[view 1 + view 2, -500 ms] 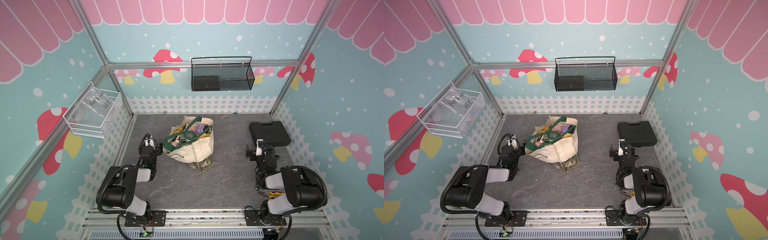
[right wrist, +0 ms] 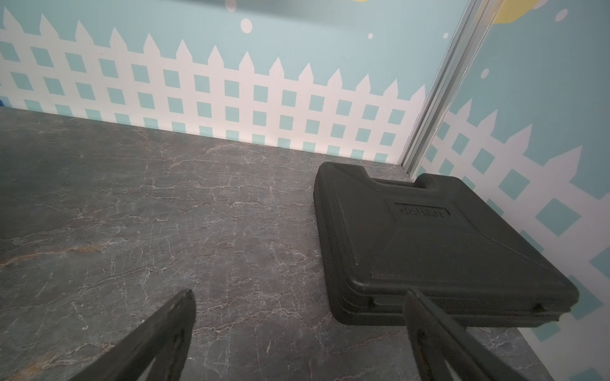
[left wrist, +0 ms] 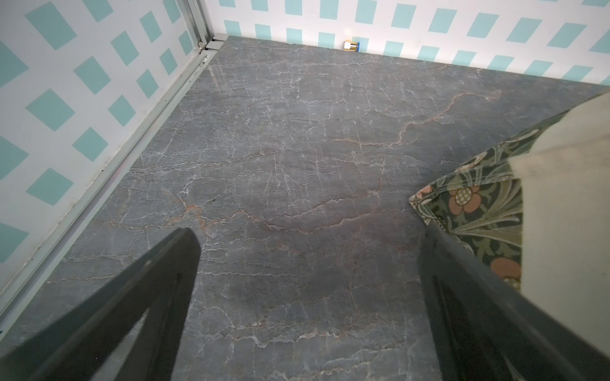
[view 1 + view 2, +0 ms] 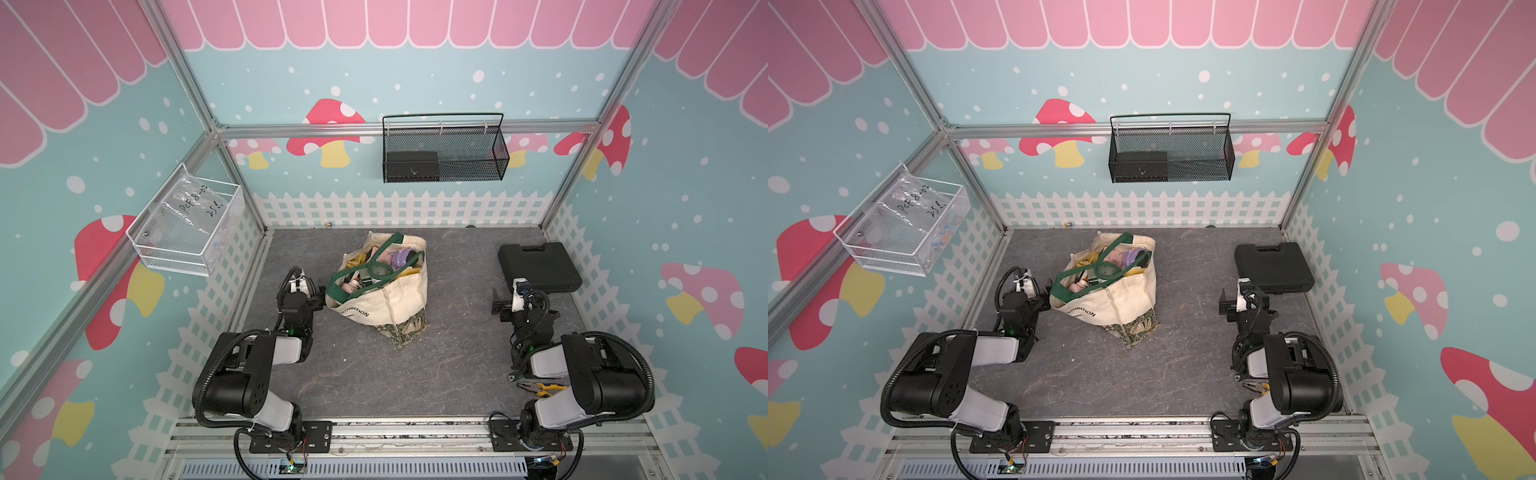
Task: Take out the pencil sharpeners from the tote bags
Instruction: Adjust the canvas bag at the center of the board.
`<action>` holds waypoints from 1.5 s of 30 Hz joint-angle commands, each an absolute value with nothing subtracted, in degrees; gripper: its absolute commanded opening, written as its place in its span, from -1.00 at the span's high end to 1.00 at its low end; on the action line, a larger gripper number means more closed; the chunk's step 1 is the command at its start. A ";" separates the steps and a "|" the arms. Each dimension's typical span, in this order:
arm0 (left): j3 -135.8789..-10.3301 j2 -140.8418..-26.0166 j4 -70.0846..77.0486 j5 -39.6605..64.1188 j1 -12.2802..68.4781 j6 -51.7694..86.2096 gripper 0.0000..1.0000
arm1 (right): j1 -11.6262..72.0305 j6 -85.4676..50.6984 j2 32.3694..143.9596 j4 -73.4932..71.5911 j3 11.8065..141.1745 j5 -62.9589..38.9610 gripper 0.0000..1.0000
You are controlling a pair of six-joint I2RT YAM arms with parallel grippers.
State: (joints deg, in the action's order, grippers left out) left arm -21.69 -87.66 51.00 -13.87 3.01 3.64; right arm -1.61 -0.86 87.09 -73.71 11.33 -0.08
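The cream tote bag (image 4: 388, 301) stands at the centre of the grey floor in both top views. Its mouth is open and it is packed with mixed items (image 4: 400, 257), with a purple one on top. The left gripper (image 4: 311, 287) sits just left of the bag, its jaws spread wide and empty. In the left wrist view 1 finger (image 3: 462, 297) lies beside the bag's leafy base. At centre right, the right gripper (image 2: 300, 297) is also wide and empty, just beside the black case (image 2: 429, 237).

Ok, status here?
Left gripper open, empty, beside tote bag. Right gripper open, empty, near black case. Sharpeners in bag; green handles lie across its mouth.
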 commanded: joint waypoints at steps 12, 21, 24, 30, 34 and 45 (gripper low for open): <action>-22.59 -88.24 50.62 -13.45 2.79 2.72 -0.98 | -1.58 0.14 87.58 -74.63 12.09 -0.70 -0.99; -22.59 -88.24 50.62 -13.45 2.80 2.72 -0.98 | -1.54 0.09 87.53 -74.62 12.05 -0.70 -0.99; -22.59 -88.19 50.70 -13.45 2.81 2.72 -0.98 | -1.58 0.15 87.52 -74.64 12.05 -0.70 -0.99; -22.32 -88.17 51.15 -12.13 3.34 1.58 -0.98 | -1.58 0.09 87.57 -74.62 12.08 -0.69 -0.99; -22.39 -88.24 50.97 -12.13 3.30 1.58 -0.98 | -1.60 0.01 87.57 -74.66 12.11 -0.66 -0.99; -22.50 -88.24 50.76 -11.78 3.10 1.75 -0.97 | -1.62 0.06 87.62 -74.64 12.11 -0.80 -0.99</action>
State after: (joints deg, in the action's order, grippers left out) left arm -21.69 -87.66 51.00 -12.75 3.16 2.72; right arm -1.61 -0.89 87.09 -73.71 11.33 -0.08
